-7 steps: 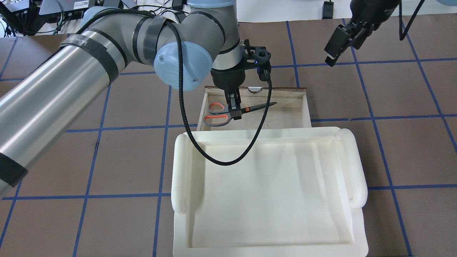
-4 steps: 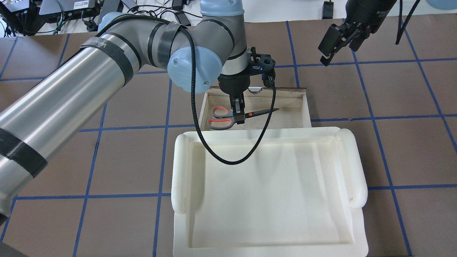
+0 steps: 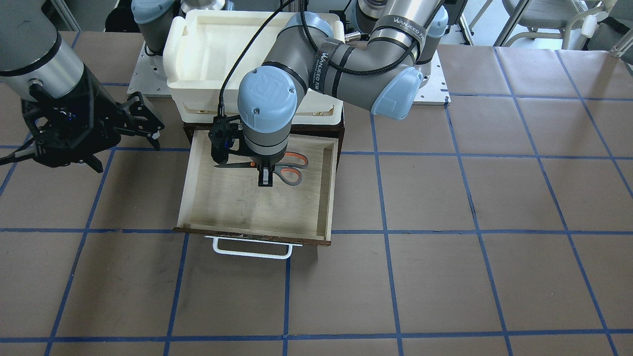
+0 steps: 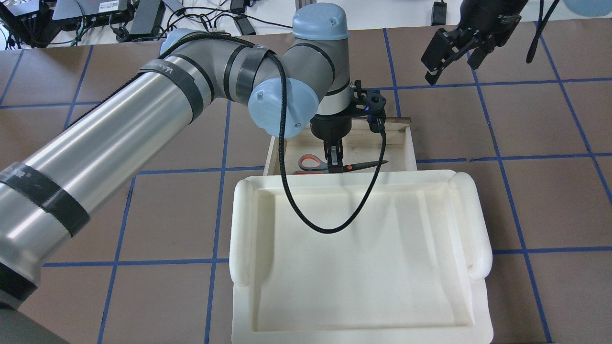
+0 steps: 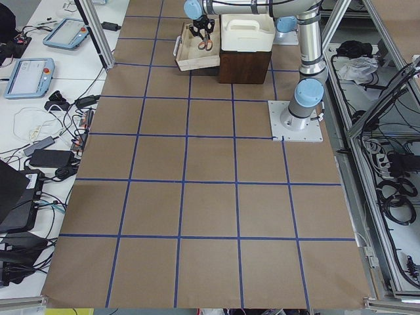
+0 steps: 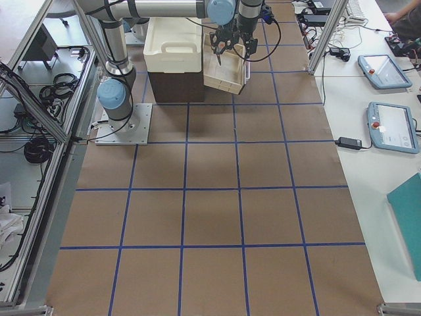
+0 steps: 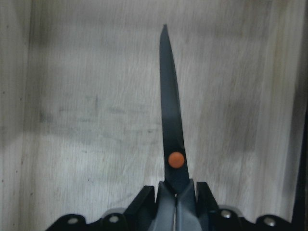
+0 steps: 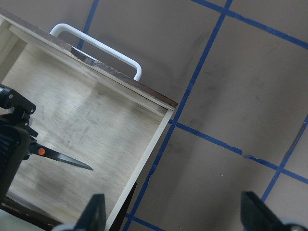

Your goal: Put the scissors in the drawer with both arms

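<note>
The scissors (image 3: 291, 173), with grey handles, orange inner loops and dark blades, are inside the open drawer (image 3: 257, 238), near its back. My left gripper (image 3: 265, 181) is shut on them just behind the orange pivot, pointing straight down. In the overhead view the scissors (image 4: 311, 162) lie level at the tray's edge, under the left gripper (image 4: 333, 165). The left wrist view shows the blade (image 7: 172, 130) over the pale drawer floor. My right gripper (image 4: 449, 64) is open and empty, off to the drawer's side; it also shows in the front view (image 3: 151, 129).
A white plastic tray (image 4: 241, 229) sits on top of the dark brown cabinet (image 3: 341, 136) and hides the drawer's rear part from overhead. The drawer's white bar handle (image 3: 249, 253) points away from the robot. Brown table with blue grid lines all around.
My left arm has moved the scissors to the right and back toward the tray's edge, staying inside the drawer. My right gripper has drifted slightly left and stays open.
</note>
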